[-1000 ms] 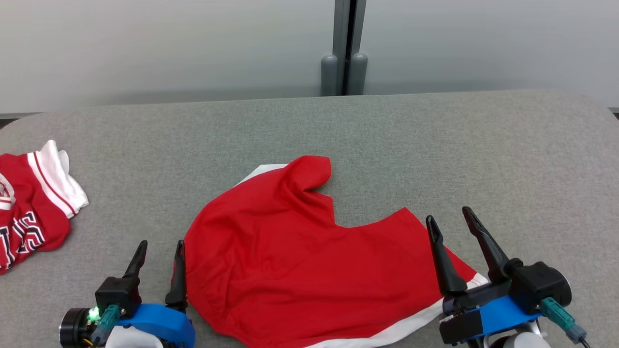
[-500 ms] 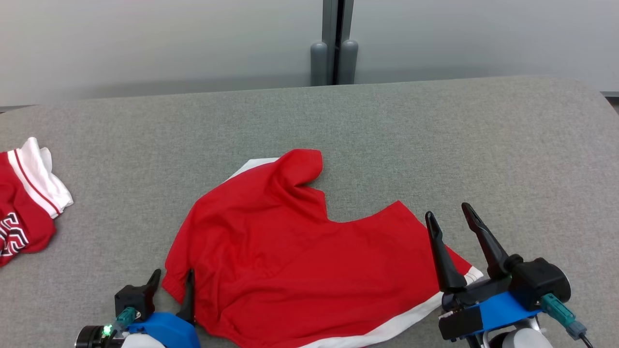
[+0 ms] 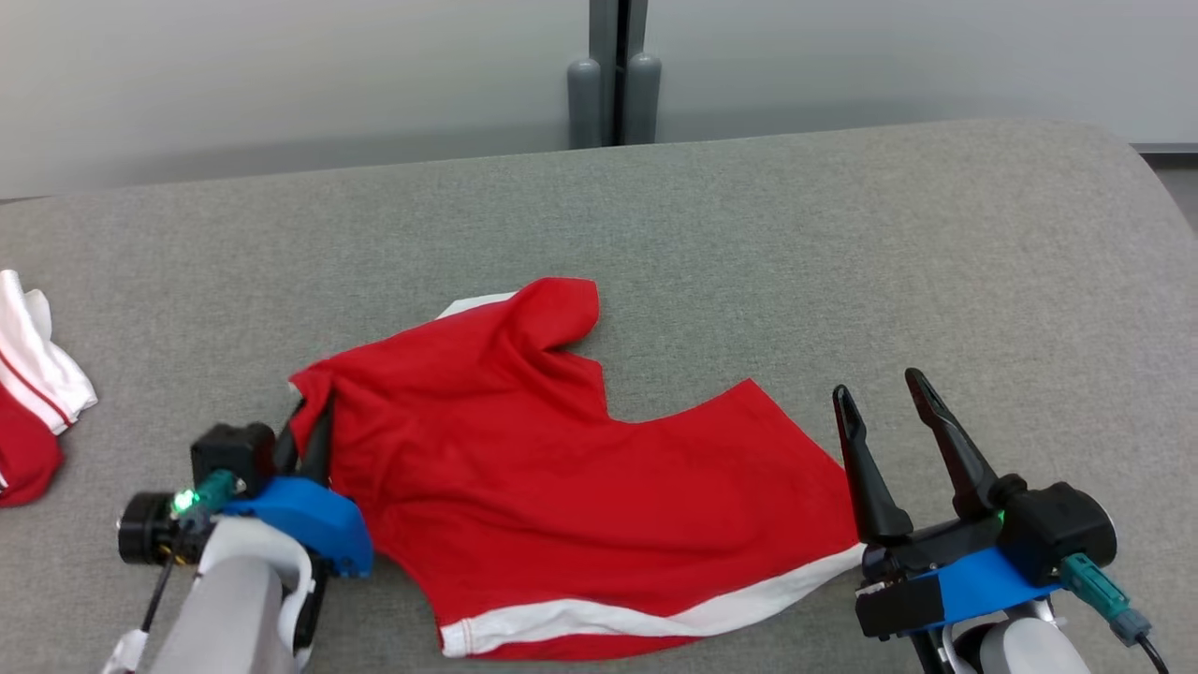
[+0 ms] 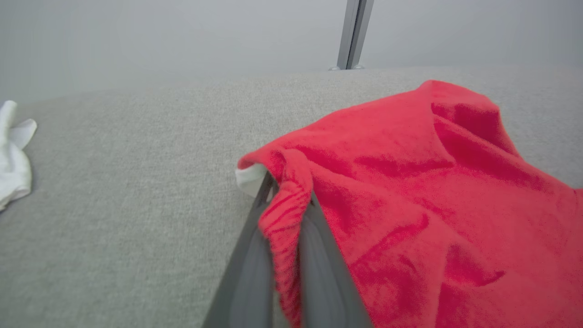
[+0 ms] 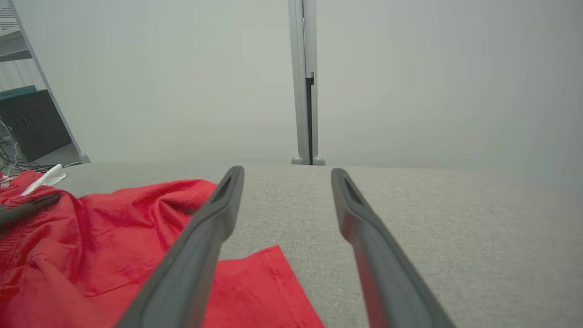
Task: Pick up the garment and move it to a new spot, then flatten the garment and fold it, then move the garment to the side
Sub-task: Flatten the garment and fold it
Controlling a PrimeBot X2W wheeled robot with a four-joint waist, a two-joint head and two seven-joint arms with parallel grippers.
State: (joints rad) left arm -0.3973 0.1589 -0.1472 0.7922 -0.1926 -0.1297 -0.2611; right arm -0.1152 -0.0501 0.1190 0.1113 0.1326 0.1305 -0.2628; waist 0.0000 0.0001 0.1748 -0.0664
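1. Head view: the garment, red w/ a white hem band, lay rumpled on the grey table, toward the front edge. The left gripper had its fingers pinched on the garment's left corner, which bunched up there. The right gripper sat at the garment's right edge, fingers wide, holding nothing.
2. Left wrist view: fingers narrow, clamped on a thin roll of red hem, w/ a white bit poking out beside it. Risk: the grip took only a slim edge, so a quick pull would prob. slip it free, or lift one layer and twist the rest.
3. Right wrist view: fingers spread wide over bare table just past the garment's near corner, nothing btwn them. Risk: a one-sided lift by the left gripper alone would likely let the cloth swing and bunch, making it harder to flatten.
4. Around: a second garment, red and white, lay at the table's far left, well apart, but a move that way could drag over it. A grey post stood at the wall behind. A dark cabinet w/ cables showed off to the side, not in the way.
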